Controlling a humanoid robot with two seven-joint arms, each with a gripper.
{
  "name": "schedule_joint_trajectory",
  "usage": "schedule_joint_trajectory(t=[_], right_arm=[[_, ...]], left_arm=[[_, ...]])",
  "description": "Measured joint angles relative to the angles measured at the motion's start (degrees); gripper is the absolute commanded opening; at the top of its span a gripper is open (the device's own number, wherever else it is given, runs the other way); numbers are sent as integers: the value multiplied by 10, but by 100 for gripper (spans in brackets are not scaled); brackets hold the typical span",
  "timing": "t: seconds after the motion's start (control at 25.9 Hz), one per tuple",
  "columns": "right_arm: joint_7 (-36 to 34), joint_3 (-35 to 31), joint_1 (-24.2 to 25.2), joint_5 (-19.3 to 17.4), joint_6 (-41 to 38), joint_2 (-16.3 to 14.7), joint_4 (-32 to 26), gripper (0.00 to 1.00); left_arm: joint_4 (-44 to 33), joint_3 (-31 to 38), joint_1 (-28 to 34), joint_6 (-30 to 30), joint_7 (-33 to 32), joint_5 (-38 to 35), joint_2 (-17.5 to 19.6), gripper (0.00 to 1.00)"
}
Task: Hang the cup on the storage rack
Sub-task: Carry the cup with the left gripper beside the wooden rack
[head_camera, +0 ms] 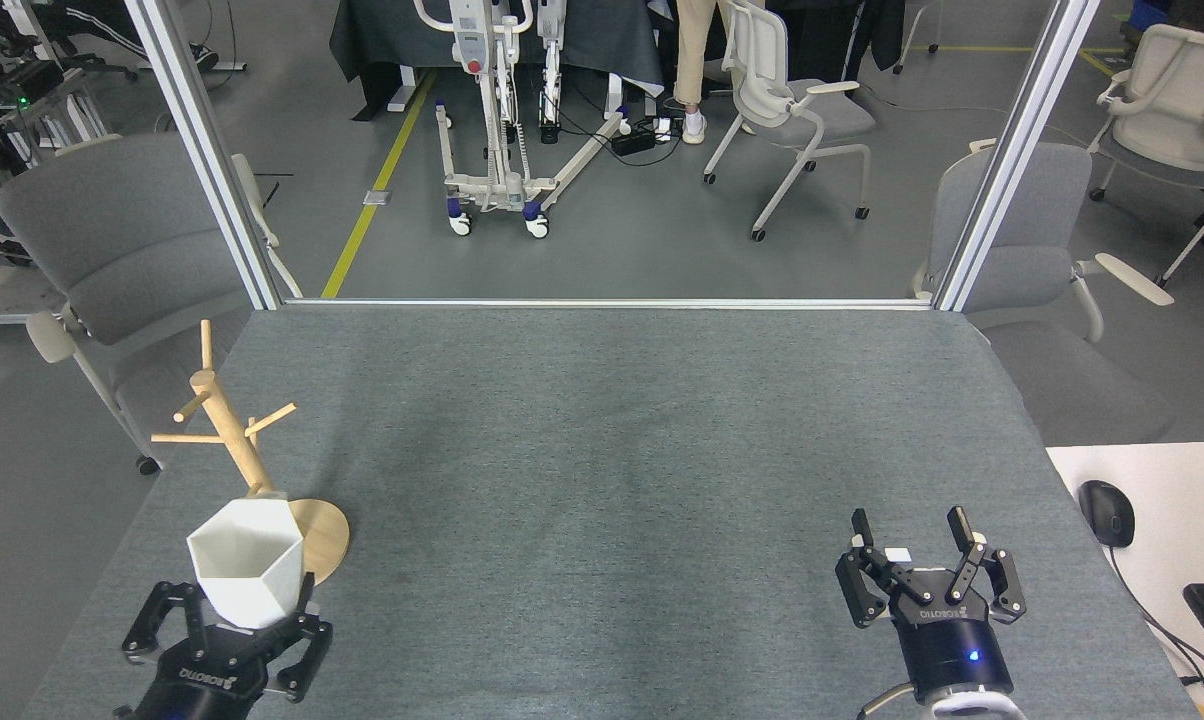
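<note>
The left gripper (230, 625) sits at the near left of the table, its fingers clamped on the lower body of the cup (247, 560), which it holds mouth-up with the hexagonal rim tipped a little toward the camera. The handle tab cannot be made out from here, so which way its hole faces is unclear. Just beyond the cup, and partly hidden by it, stands the storage rack (230, 432): its round base (328, 535) shows at the cup's right edge and its post leans up and away to the far left, pegs pointing out to both sides. So the rack lies directly on the far side of the held cup, very close, and the left arm is plainly the nearer one. The next move likely means raising the cup and carrying it left, to the left side of the rack. The right gripper (920, 560) hangs at the near right, well apart, fingers spread and holding nothing, over a small white tag (898, 554)
</note>
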Motion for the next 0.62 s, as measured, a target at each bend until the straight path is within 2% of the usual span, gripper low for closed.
schedule_joint_trajectory(t=[0.12, 0.23, 0.46, 0.62], right_arm=[[62, -1, 16, 2, -2, 8, -29, 100], [98, -1, 18, 2, -3, 7, -35, 100], [115, 1, -4, -2, -2, 6, -31, 100], [118, 2, -23, -2, -2, 11, -19, 100]], left_arm=[[3, 50, 0, 1, 12, 0, 2, 0], [12, 83, -12, 14, -5, -2, 3, 0], [61, 100, -69, 77, -55, -22, 21, 0], [98, 101, -108, 93, -65, -43, 36, 0]])
